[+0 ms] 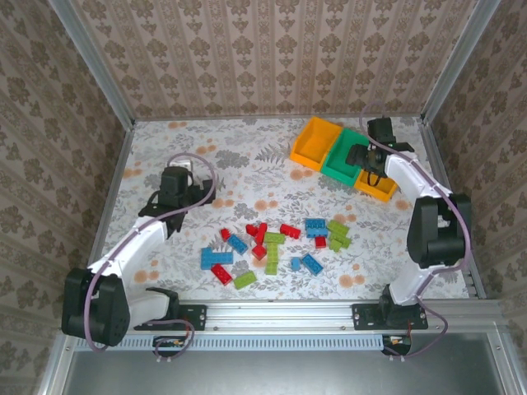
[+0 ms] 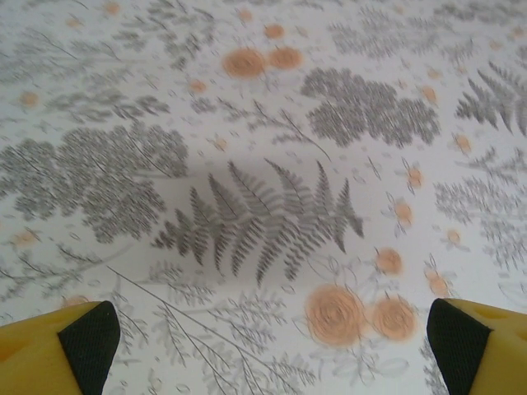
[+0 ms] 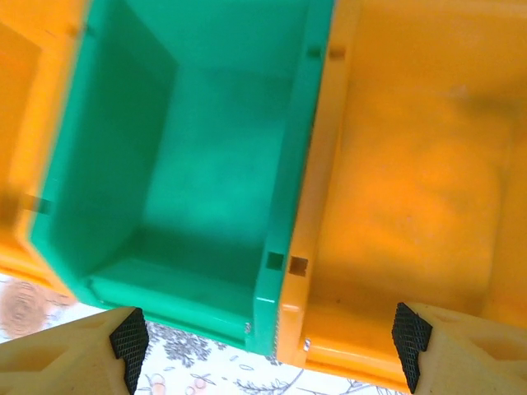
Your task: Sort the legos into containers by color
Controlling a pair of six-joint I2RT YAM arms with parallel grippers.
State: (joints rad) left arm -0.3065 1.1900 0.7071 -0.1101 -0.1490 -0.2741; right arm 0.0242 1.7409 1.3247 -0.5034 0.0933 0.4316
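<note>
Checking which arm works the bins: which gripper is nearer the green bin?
Right. The right gripper hovers over the green bin; the left gripper sits far across the table.

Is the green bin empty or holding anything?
Empty, as far as shown: in the right wrist view the green bin has a bare floor and walls, nothing inside.

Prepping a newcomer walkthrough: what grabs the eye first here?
A scatter of small red, blue and light green studded plastic bricks lies mid-table, toward the near edge. Three open-topped rectangular plastic bins, two orange-yellow flanking a green one, sit at the far right corner, with the right arm poised over them.
</note>
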